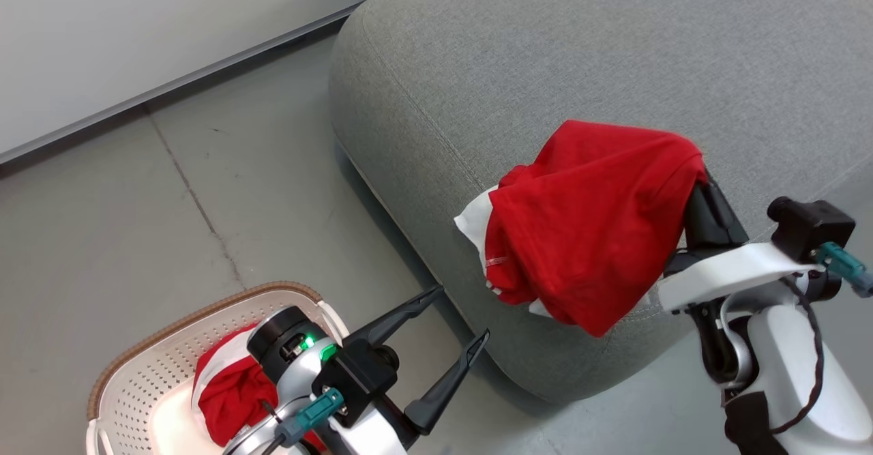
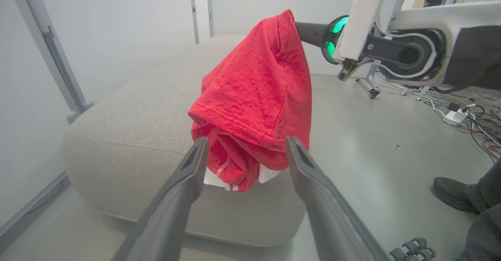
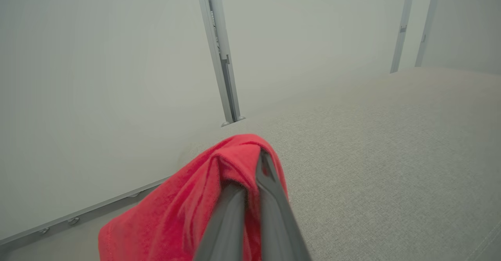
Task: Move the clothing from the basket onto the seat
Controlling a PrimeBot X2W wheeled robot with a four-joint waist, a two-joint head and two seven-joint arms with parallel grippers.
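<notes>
Grey seat (image 1: 545, 66), one basket (image 1: 143, 376), two garments (image 1: 593, 223)

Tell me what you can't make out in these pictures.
1. Head view: right gripper fingertips, draped by the red garment.
2. Head view: the basket and its full contents, behind the left gripper and its arm, cut by the bottom edge.
3. Left wrist view: the person beyond a shoe, cut by the right edge.

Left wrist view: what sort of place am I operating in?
Most likely a robotics lab or test space, not a home: loose cables and a power strip lie on the bare grey floor, a caster-footed metal frame stands behind, and the grey sofa sits against plain white partition panels.
</notes>
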